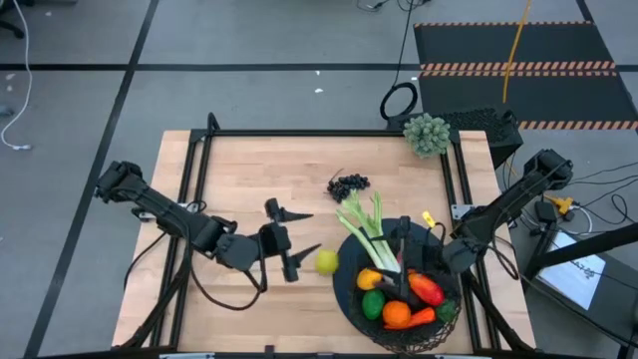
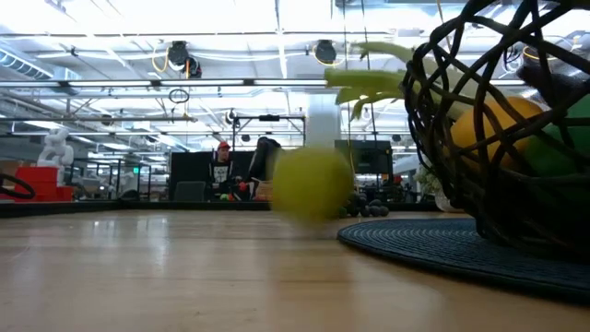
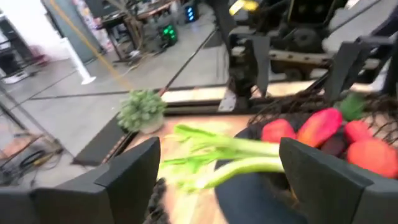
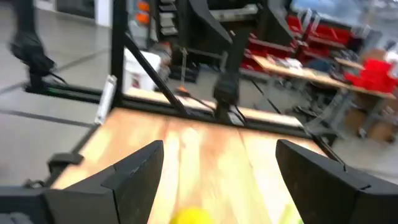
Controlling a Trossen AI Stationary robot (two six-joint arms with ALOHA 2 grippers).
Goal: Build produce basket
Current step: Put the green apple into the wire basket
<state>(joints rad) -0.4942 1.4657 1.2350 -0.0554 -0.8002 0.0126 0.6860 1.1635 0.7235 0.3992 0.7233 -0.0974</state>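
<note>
Now the lemon is loose and in motion, just beside the basket and just in front of the left end effector, whose fingers are spread with nothing between them. Celery leans out over the basket rim; a mango, lime and orange lie inside. Grapes rest on the bench, apart from the basket. Over the basket hangs the right end effector, spread too and empty. A bumpy green clump sits at the far corner.
</note>
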